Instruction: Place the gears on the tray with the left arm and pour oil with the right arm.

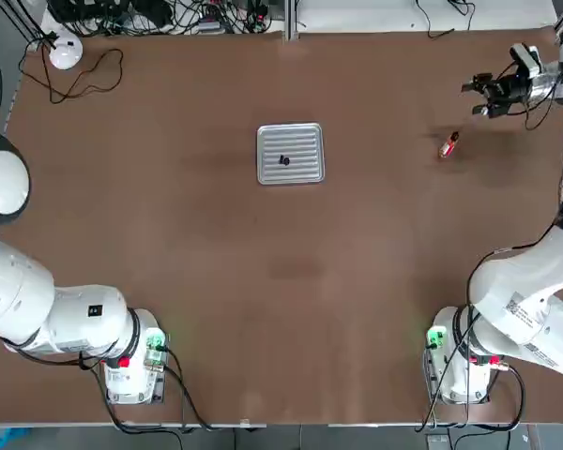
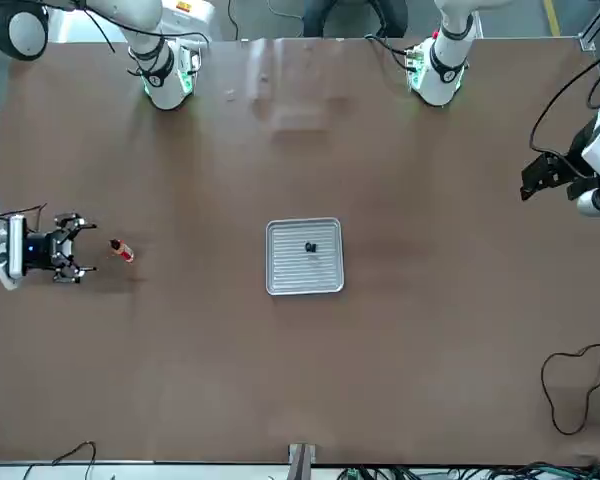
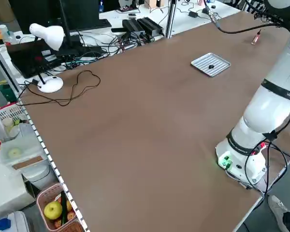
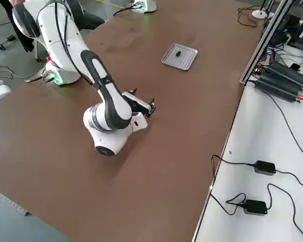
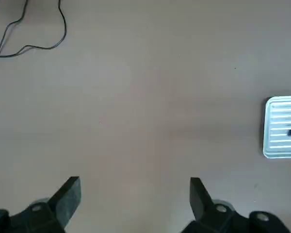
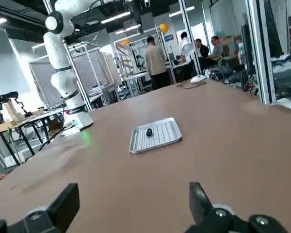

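Right jaws: spread wide, nothing between them, and the right gripper [image 1: 480,97] lies level and low over the table's far right edge, aimed sideways.
Left jaws: wide apart too, empty; the left gripper [image 5: 135,196] hangs high above bare table on the left side, pointing straight down.
Oil: the little bottle [image 1: 448,144] stands upright on the table near the right gripper, apart from it, red band showing.
Gears: the dark pieces [image 1: 283,160] sit together on the ribbed metal, close to its middle.
Tray: the tray [image 1: 291,154] rests flat at mid-table, well apart from both grippers and the bottle.
Background: people [image 6: 155,60] stand beyond the table's end.
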Motion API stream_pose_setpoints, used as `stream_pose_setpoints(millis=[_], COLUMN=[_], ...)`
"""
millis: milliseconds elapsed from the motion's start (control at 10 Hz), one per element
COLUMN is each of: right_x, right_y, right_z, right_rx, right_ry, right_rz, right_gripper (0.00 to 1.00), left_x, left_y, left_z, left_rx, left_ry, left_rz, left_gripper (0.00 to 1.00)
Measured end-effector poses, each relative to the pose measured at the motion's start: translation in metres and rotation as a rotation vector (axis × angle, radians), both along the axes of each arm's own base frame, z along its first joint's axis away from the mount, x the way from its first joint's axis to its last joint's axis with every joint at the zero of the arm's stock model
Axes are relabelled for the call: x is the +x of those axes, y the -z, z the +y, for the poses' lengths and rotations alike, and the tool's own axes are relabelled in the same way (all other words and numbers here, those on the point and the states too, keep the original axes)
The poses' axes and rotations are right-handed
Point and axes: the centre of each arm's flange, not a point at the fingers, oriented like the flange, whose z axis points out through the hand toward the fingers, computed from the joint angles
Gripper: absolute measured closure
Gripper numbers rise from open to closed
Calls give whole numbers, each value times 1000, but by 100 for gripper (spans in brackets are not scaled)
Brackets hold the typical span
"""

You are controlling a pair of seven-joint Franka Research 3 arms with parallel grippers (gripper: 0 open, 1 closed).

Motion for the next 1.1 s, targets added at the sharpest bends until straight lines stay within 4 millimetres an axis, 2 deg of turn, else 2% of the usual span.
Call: stream_pose_setpoints(millis=[100, 400, 700, 900, 1100], right_x=[8, 25, 24, 21, 18], right_y=[-25, -101, -171, -222, -251], right_z=[0, 22, 28, 45, 68], right_rx=[-36, -160, -345, -470, -569], right_ry=[-6, -4, 54, 85, 92], right_rz=[29, 124, 236, 266, 307], right_gripper=[0, 0, 0, 0, 0], left_x=[0, 0, 0, 0, 0], left_y=[0, 0, 0, 0, 0], left_z=[0, 0, 0, 0, 0], left_rx=[0, 0, 0, 0, 0], left_ry=[0, 0, 0, 0, 1], left_rz=[0, 0, 0, 0, 0], left_gripper=[1, 1, 1, 1, 1])
